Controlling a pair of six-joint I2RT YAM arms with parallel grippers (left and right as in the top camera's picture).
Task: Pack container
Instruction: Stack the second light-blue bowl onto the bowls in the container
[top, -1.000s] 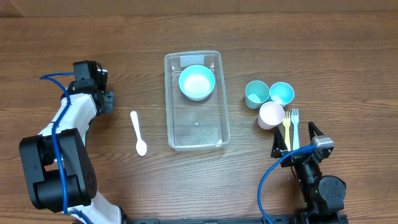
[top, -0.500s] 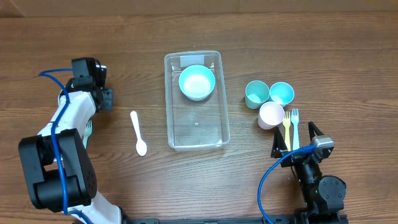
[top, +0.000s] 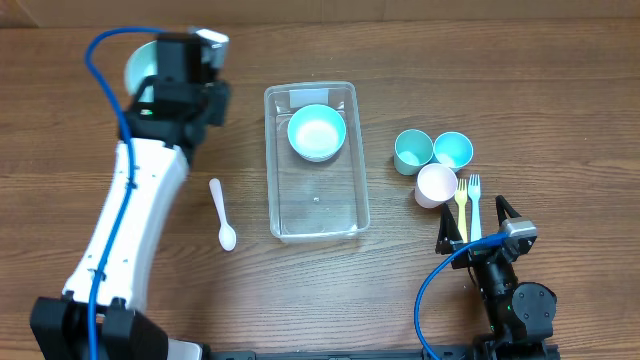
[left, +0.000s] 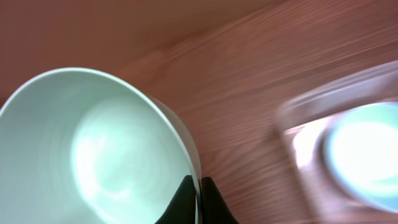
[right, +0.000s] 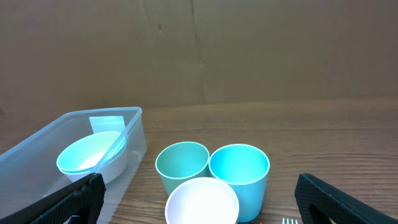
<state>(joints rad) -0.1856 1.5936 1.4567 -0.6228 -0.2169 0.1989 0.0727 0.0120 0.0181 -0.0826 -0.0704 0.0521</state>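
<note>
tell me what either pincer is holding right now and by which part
The left pincer holds a pale blue-green bowl, pinched at its rim. The right pincer stands open and holds nothing.

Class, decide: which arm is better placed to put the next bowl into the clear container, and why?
Left. The left end effector grips a pale bowl by its rim, near the container. The right end effector is open and empty, by the forks.

Most of bowl (top: 133, 65) hidden under left arm (top: 140, 200), container (left: 339, 93) blurred, cut off
</note>
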